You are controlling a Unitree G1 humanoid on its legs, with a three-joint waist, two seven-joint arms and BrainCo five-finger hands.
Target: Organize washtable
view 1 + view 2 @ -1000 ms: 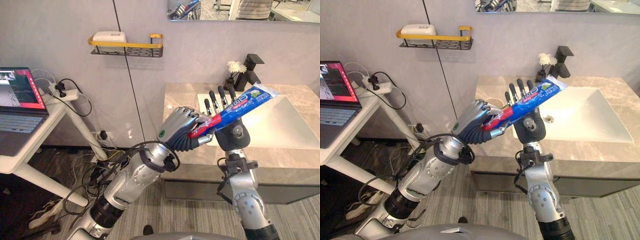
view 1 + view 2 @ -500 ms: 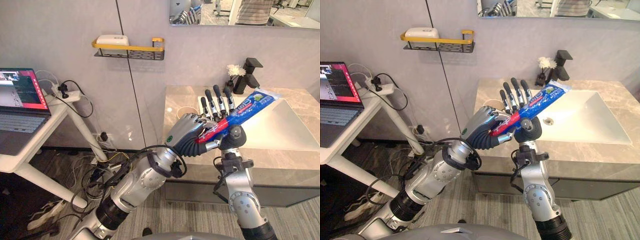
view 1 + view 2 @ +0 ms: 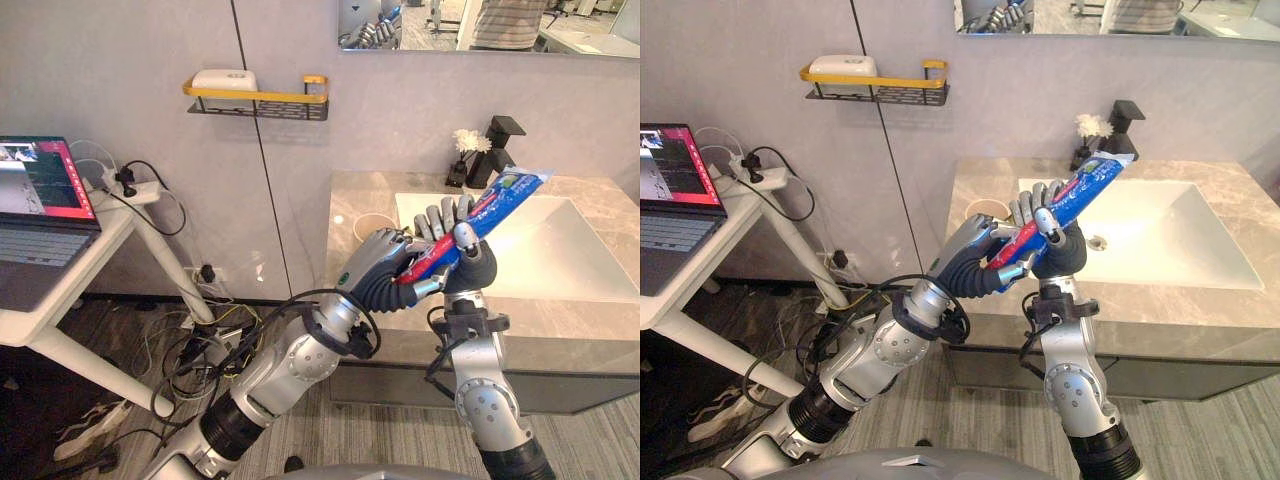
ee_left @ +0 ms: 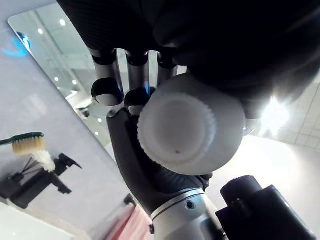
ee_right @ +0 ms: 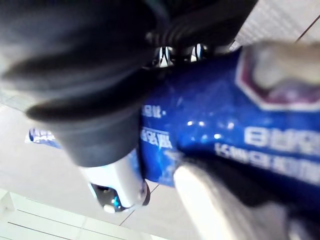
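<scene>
A blue toothpaste tube [image 3: 503, 192] with a red lower end and a white cap [image 4: 190, 130] hangs tilted in the air in front of the stone washtable [image 3: 370, 195]. My left hand [image 3: 380, 272] is shut on its cap end. My right hand [image 3: 462, 255] is just beside it, with fingers and thumb curled round the blue middle of the tube [image 5: 240, 125]. The tube's flat tail points up toward the black faucet [image 3: 497, 148].
A paper cup [image 3: 373, 224] stands on the counter's left part, beside the white sink basin [image 3: 570, 255]. White flowers [image 3: 467, 138] sit by the faucet. A yellow-railed wall shelf [image 3: 255, 95] holds a white box [image 3: 223, 77]. A laptop [image 3: 35, 190] rests on a table at left.
My right hand's fingers went from straight behind the tube to curled round it. My left hand and the tube's lower end shifted slightly right, and the tube now tilts steeper.
</scene>
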